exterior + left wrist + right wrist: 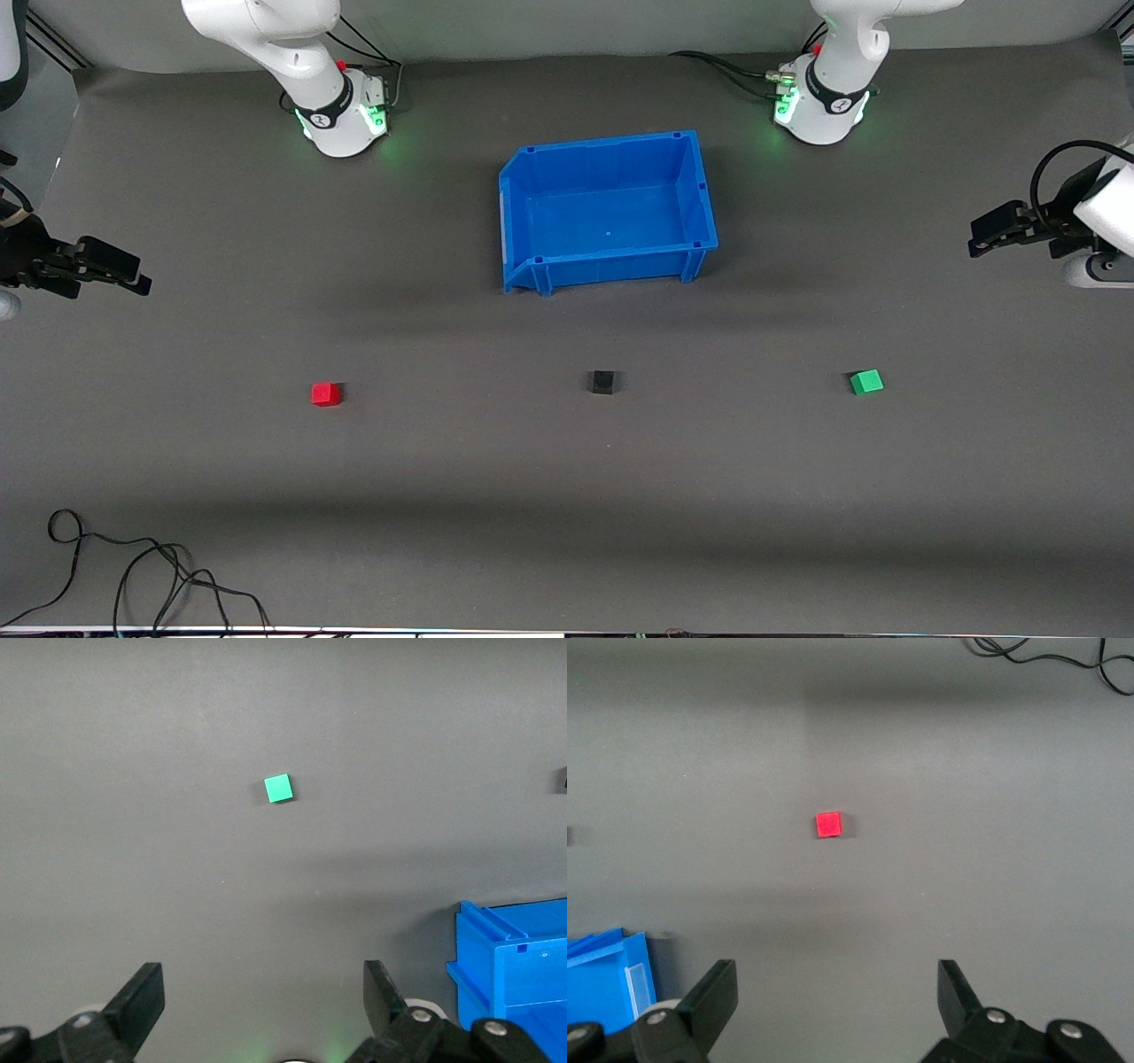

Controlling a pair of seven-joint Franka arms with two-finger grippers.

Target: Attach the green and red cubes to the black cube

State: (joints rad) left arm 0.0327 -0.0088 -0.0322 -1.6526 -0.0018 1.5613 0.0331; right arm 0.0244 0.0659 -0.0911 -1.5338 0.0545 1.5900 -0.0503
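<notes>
Lying on desk (567,532): three small cubes in a loose row, all nearer to the front camera than the bin, none touching another.
Black cube (602,382): middle of the row, flat on the dark desk, in line with the bin above it.
Red cube (325,393): toward the right arm's end of the desk, well apart from the black cube; seen alone on bare surface in the right wrist view (828,824).
Green cube (866,381): toward the left arm's end, well apart from the black cube; turned slightly askew in the left wrist view (278,788).
Blue bin (532,168): open-topped, nothing inside, standing between the two arm bases, farther from the front camera than the cubes.
Left pincer (988,237): held at the left arm's end of the desk, over bare surface; fingers (142,997) spread wide, holding nothing.
Right pincer (120,273): held at the right arm's end, over bare surface; fingers (713,992) spread wide, holding nothing.
Cable (133,567): loose black loops on the desk corner nearest the front camera, at the right arm's end.
</notes>
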